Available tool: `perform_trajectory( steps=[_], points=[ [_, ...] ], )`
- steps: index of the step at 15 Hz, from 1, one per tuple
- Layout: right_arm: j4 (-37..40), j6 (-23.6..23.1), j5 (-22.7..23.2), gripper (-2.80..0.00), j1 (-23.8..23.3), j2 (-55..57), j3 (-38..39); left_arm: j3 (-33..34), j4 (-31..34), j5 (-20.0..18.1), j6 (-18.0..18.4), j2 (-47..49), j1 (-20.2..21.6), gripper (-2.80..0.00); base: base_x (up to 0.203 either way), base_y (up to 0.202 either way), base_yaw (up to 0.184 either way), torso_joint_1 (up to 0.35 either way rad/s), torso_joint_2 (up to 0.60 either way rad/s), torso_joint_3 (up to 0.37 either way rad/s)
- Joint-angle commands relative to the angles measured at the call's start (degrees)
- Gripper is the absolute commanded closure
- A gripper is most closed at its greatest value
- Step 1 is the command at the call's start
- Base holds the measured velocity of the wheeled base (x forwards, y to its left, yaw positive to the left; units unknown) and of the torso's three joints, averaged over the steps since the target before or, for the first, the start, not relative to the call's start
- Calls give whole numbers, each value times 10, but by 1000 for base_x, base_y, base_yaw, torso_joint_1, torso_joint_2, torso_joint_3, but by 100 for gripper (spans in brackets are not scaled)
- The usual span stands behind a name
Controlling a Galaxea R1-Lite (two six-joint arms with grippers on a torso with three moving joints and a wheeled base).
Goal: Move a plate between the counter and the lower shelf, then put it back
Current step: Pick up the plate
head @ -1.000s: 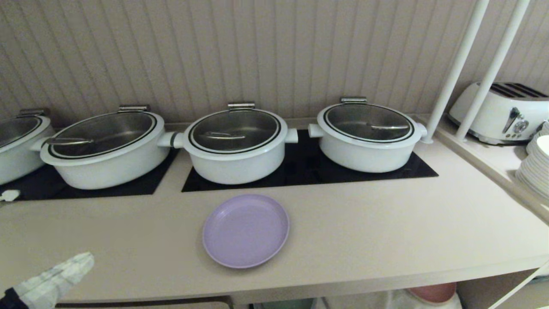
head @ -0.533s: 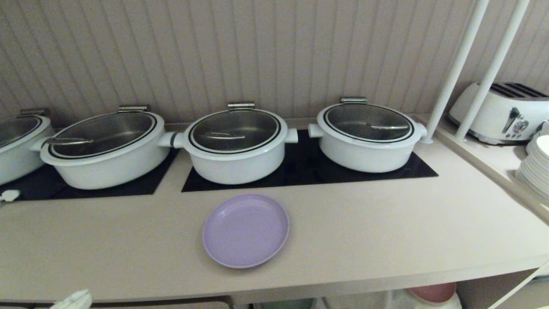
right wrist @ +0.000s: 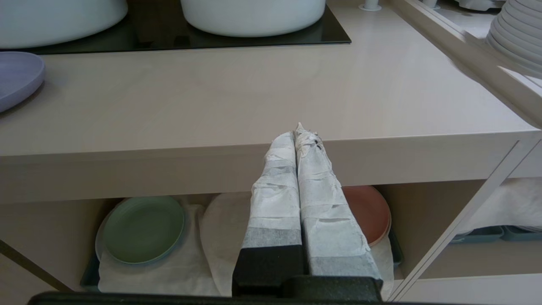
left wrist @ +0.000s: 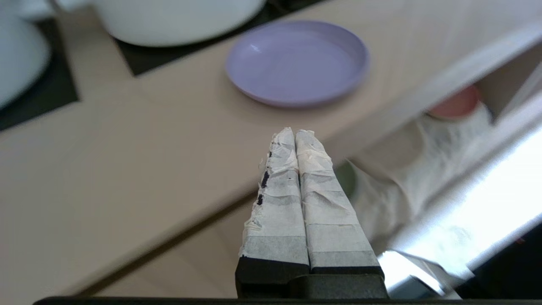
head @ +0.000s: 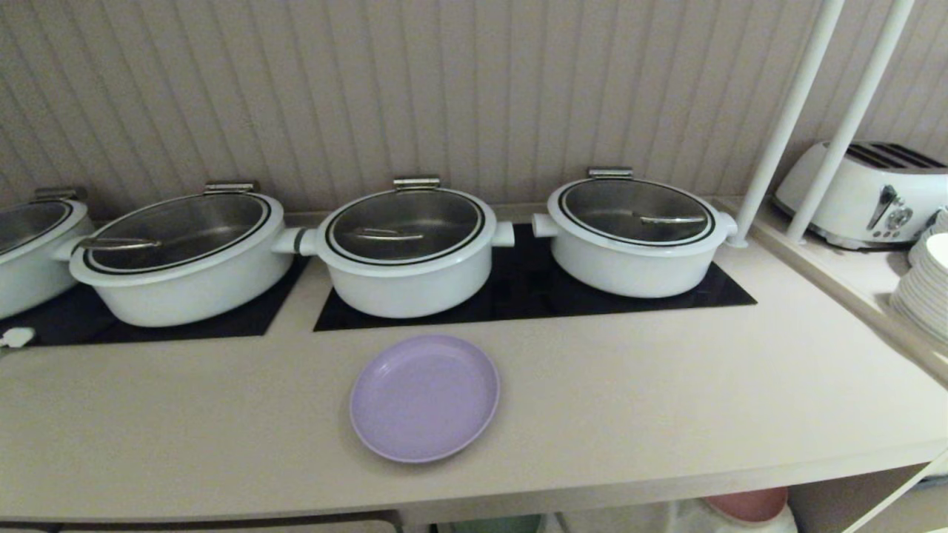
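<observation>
Plate (head: pixel 424 397) resting on counter (head: pixel 666 385), both grippers empty.
Left gripper (left wrist: pixel 295 132) and right gripper (right wrist: pixel 300 129), jaws pressed together, sit near the front edge; next, open and grasp the rim.

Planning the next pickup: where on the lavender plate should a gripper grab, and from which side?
Probably the raised rim nearest the counter's front edge, approached from the front. The plate lies flat with its centre offering nothing to pinch, and white pots crowd the far side.

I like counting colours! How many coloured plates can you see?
3. The purple plate lies on the counter. The green plate and the pink-red plate lie on the lower shelf. More may be hidden.
</observation>
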Motion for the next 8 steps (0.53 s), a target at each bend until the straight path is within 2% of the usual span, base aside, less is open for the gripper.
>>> perform_trajectory(
  steps=[1,5,8],
  points=[
    [0,0,0,0,0,1,0,-14,32,-11,7,-35,0,0,0,0,0,0,0,0],
    [0,0,0,0,0,1,0,-16,30,-11,8,-35,0,0,0,0,0,0,0,0],
    [0,0,0,0,0,1,0,-11,27,3,3,-35,0,0,0,0,0,0,0,0]
  ],
)
